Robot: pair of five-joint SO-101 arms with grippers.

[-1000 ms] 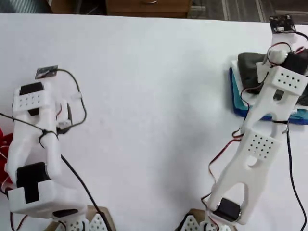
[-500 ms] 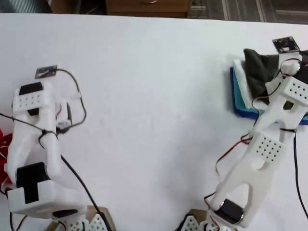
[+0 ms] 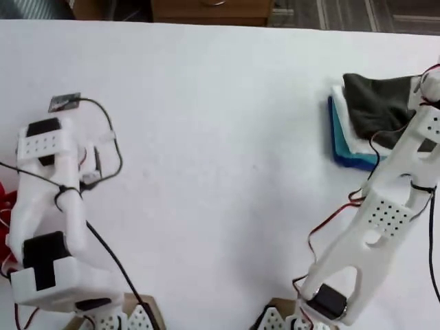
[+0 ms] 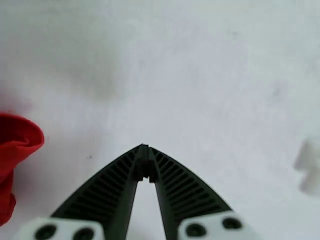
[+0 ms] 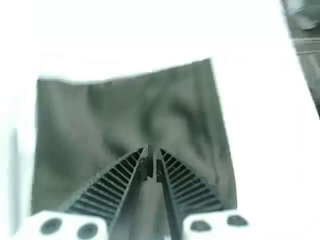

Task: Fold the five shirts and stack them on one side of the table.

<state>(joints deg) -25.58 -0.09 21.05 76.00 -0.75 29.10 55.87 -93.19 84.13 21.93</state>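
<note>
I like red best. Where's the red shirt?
In the high view the red shirt peeks out at the left edge of the table, beside the left arm, far from the folded stack.

A white table (image 3: pixel 206 124) spans the high view. Near its right edge a folded blue shirt (image 3: pixel 342 150) lies flat on the surface, with a teal shirt, a white shirt (image 3: pixel 342 127) and a dark grey shirt (image 3: pixel 377 103) stacked on it. A crumpled red shirt (image 4: pixel 17 142) rests at the left edge, well apart from those four
</note>
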